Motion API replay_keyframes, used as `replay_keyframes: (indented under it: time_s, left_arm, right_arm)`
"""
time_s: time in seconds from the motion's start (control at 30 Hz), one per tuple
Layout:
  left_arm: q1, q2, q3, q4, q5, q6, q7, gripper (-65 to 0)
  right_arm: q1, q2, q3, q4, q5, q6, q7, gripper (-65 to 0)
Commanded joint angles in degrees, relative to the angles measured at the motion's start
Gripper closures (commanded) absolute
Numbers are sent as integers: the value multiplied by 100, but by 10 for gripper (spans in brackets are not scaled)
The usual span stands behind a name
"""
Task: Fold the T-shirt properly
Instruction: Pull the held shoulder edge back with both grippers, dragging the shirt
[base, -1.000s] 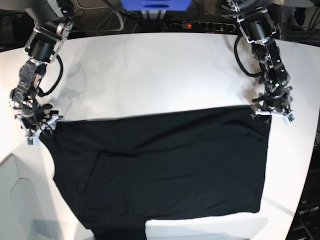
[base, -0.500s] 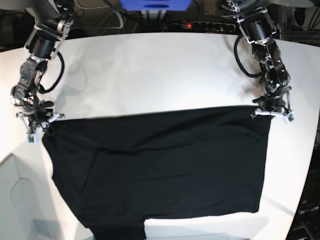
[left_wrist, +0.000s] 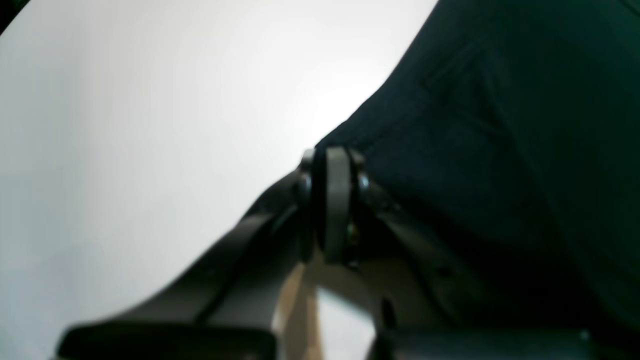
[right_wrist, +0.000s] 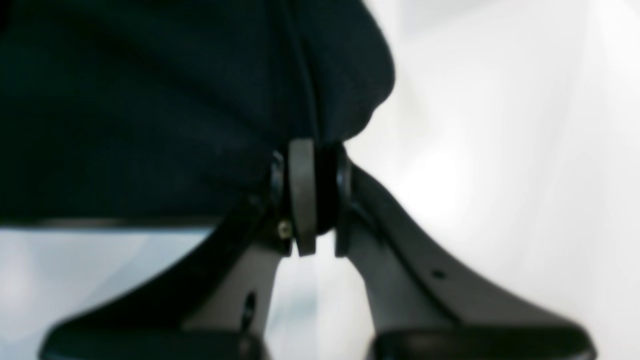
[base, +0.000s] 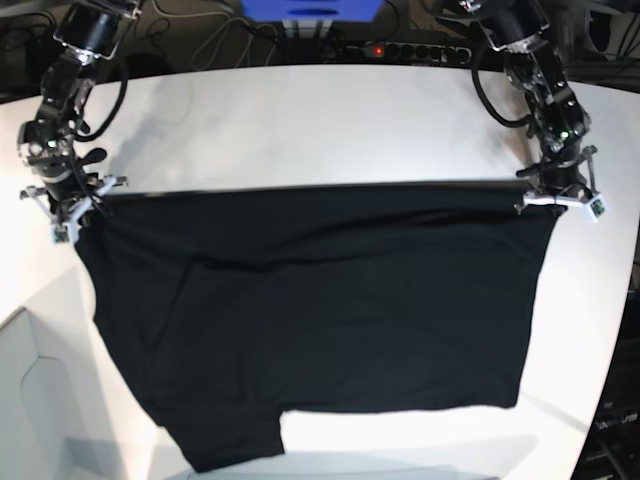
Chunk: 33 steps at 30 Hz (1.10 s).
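Both pincers are clamped on the T-shirt (base: 320, 320): left pincer (base: 556, 196) near the bench's (base: 300, 120) right edge, right pincer (base: 66, 208) near the left edge (cloth spread flat toward the front edge).

T-shirt (base: 320, 320) on table (base: 300, 120) (corners in end effectors).

No text, label, brand, number or sign can be read in any of the three views. The T-shirt (base: 320, 320) shows only plain black cloth, with no print or tag facing the cameras. The white bench (base: 300, 120) bears no markings, and both wrist views are too blurred to show any lettering.
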Motion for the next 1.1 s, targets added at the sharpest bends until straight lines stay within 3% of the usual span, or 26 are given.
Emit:
replay_keyframes:
  time_s: [0.0, 0.17, 0.47, 0.73, 1.07]
  left_arm:
    - [24, -49, -35, 210, 7, 25, -173, 0]
    - [533, 83, -35, 641, 7, 34, -173, 0]
    - [1650, 496, -35, 1669, 7, 34, -173, 0]
    - [2353, 549, -35, 1880, 7, 17, -173, 0]
    - [2617, 549, -35, 1889, 7, 17, -164, 0]
  right_arm:
    - [-60, 31, 121, 206, -32, -39, 81, 0]
    - [-605, -92, 525, 655, -32, -22, 81, 0]
    - [-1563, -109, 543, 1305, -23, -22, 81, 0]
    - [-2082, -276, 569, 1551, -14, -22, 81, 0]
    - [-2363, -285, 877, 1543, -32, -22, 81, 0]
